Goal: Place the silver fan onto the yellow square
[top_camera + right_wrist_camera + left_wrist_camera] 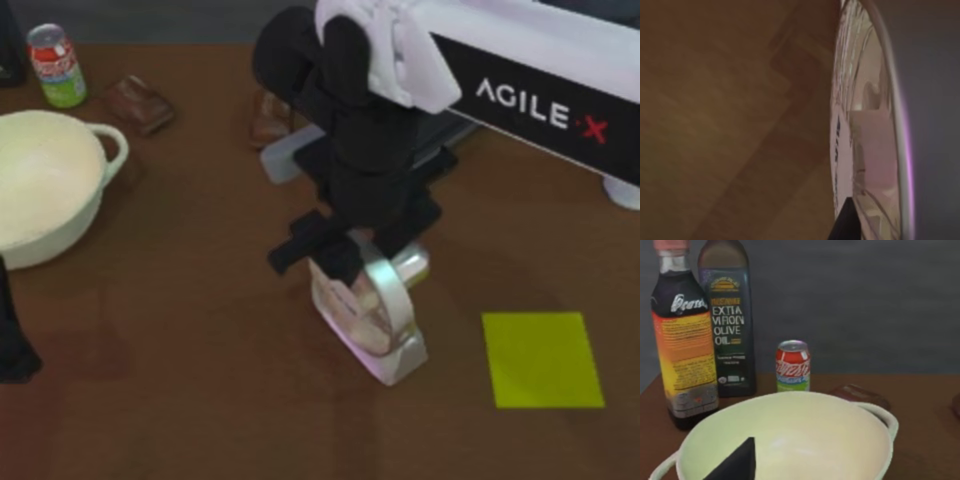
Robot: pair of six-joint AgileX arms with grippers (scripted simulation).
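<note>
One silver fan (375,315) is seen standing upright near the middle of the tabletop (200,400), with the right gripper (350,262) lowered right onto the top of its ring. Whether the fan is actually clamped can't be told, since the fingers are hidden by the arm. In the right wrist view the shiny grille (865,125) is seen very close up. The yellow square (542,358) is found just to the right, apart from the fan. The left gripper (15,350) is parked at the left edge beside the cream bowl (45,185), with a soda can (57,65) further back.
</note>
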